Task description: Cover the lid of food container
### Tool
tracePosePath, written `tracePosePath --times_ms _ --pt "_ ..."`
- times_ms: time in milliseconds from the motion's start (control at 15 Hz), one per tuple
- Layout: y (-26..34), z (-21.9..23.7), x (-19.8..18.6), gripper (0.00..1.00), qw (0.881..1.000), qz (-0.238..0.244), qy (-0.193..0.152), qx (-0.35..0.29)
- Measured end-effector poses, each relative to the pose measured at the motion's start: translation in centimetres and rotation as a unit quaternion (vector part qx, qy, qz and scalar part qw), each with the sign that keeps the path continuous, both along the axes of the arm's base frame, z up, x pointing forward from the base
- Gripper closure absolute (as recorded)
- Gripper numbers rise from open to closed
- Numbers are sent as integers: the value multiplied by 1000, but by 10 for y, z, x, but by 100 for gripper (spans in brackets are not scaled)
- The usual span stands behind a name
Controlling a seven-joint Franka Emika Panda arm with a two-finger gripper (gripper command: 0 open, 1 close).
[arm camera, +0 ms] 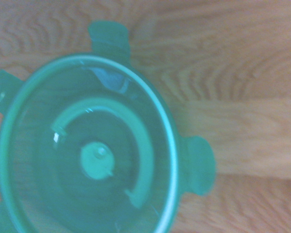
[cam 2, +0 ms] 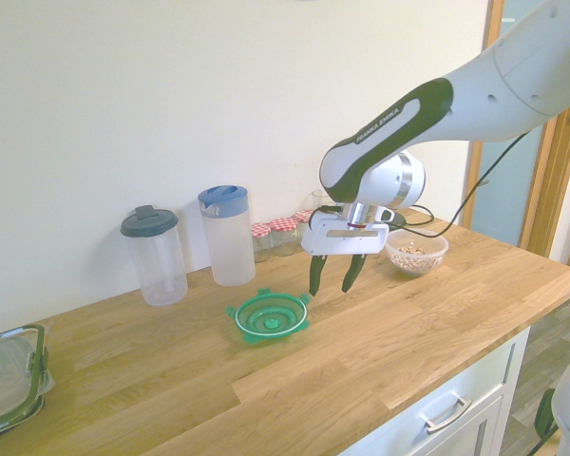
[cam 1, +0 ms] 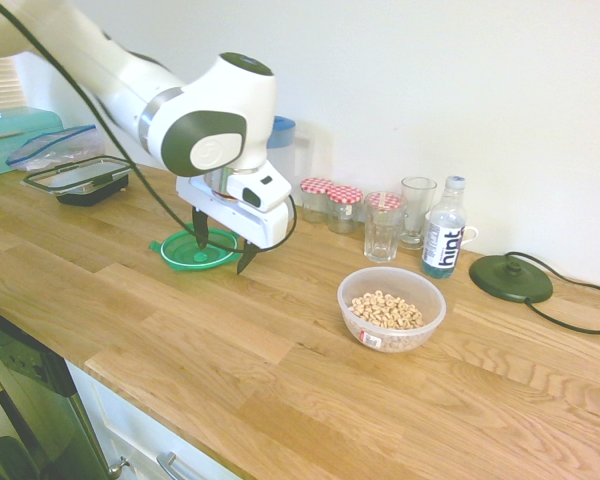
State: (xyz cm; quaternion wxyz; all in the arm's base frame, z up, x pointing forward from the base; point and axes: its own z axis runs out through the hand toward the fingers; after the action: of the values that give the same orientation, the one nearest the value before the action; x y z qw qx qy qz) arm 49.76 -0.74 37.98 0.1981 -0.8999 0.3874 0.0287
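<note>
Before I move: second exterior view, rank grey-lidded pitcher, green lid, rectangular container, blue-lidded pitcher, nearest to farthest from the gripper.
From the gripper, picture sides:
1. Green lid: just left, on the countertop.
2. Blue-lidded pitcher: left, by the wall.
3. Grey-lidded pitcher: further left, by the wall.
4. Rectangular container: far left, at the picture's edge.

The bottle [cam 1: 443,230] reads "hint"; the arm [cam 2: 389,128], "FRANKA EMIKA".

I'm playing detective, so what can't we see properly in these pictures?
- Small label on the cereal bowl: too small to read in the first exterior view.
- Green lid: the wrist view's edge cuts off part of it.
- Black-rimmed box: cut off by the second exterior view's left edge.
- Blue-lidded jug: partly behind the arm, first exterior view.
</note>
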Motion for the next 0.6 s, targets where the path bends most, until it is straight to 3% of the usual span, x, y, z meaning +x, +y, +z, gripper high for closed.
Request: tracePosePath --times_ms 200,600 --pt "-6 -20 38 0 997 8 10 78" --pt "-14 -56 77 0 991 -6 31 132"
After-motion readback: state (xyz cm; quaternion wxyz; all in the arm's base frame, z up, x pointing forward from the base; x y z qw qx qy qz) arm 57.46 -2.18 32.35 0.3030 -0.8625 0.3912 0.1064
